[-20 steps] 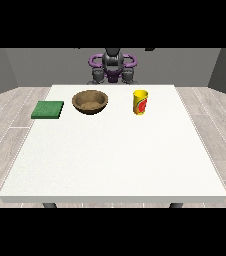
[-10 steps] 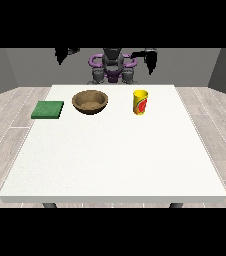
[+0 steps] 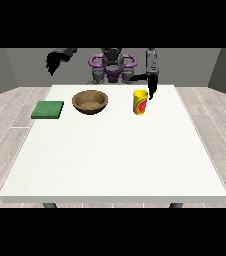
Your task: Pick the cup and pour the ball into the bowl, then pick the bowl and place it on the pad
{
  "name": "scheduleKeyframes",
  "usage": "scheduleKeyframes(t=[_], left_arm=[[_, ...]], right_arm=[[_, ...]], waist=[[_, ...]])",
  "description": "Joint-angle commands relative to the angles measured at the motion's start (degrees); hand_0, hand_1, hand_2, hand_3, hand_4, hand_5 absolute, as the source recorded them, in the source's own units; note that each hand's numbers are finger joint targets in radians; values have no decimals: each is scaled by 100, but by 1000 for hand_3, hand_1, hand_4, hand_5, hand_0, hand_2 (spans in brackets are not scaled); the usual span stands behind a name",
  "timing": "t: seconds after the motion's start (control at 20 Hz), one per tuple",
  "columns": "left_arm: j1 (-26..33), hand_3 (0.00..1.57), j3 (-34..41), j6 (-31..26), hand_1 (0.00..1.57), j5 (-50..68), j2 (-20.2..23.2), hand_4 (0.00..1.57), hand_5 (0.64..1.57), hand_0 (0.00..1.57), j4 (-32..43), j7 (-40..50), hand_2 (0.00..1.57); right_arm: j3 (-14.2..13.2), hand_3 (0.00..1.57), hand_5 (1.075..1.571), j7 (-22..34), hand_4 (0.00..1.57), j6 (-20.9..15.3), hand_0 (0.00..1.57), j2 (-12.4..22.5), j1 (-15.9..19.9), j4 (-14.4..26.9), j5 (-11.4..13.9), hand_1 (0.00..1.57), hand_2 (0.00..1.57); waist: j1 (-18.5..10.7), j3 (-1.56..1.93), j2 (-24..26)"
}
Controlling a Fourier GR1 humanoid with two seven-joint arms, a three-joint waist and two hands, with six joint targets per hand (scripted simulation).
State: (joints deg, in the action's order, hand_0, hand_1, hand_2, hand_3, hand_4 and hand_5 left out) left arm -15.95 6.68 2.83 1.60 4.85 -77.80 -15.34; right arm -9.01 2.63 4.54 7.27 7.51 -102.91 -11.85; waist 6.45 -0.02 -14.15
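A yellow cup [image 3: 140,102] with a red mark stands upright on the white table [image 3: 115,150], right of the middle at the back. A brown wooden bowl [image 3: 90,101] sits to its left. Further left lies a flat green pad [image 3: 48,109]. No ball shows from here. The hand at the view's right [image 3: 152,86] hangs fingers down just above and behind the cup's right side, apart from it, holding nothing. The hand at the view's left [image 3: 53,61] is raised high above the table's back left corner, fingers drooping, holding nothing.
The robot's torso [image 3: 112,67] stands behind the table's far edge. Wide bare table surface stretches from the three objects to the near edge. Wooden floor surrounds the table.
Both hands have come down into view from the picture's top edge, the one at the view's left also swinging outward. The hand at the view's right has come down towards the cup. Cup, bowl and pad have not moved.
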Motion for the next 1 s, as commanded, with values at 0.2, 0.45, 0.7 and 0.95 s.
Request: scheduleKeyframes(t=[0.2,0.45,0.7,0.95], left_arm=[[-300,0,356,-378,0,80,244,138,1433,0,1787,-1161,0],[-776,0,234,66,0,-94,-185,189,1423,0,2476,-1541,0],[-1108,0,611,132,0,-2,46,645,1535,0,3575,-2021,0],[-1290,1571,532,1041,1226,-569,253,1336,1481,1226,3693,-2241,1571]], right_arm=[[-189,0,1560,-484,670,374,0,101,-287,522,-87,0,0],[-510,0,1563,-354,671,348,0,381,343,1052,-264,0,0],[-400,0,1566,-136,681,539,0,407,99,636,-408,0,0],[-791,140,1569,-183,647,862,0,839,478,782,-793,0,0]], waist=[[70,0,130],[-27,0,88],[298,-2,153],[568,0,-271]])
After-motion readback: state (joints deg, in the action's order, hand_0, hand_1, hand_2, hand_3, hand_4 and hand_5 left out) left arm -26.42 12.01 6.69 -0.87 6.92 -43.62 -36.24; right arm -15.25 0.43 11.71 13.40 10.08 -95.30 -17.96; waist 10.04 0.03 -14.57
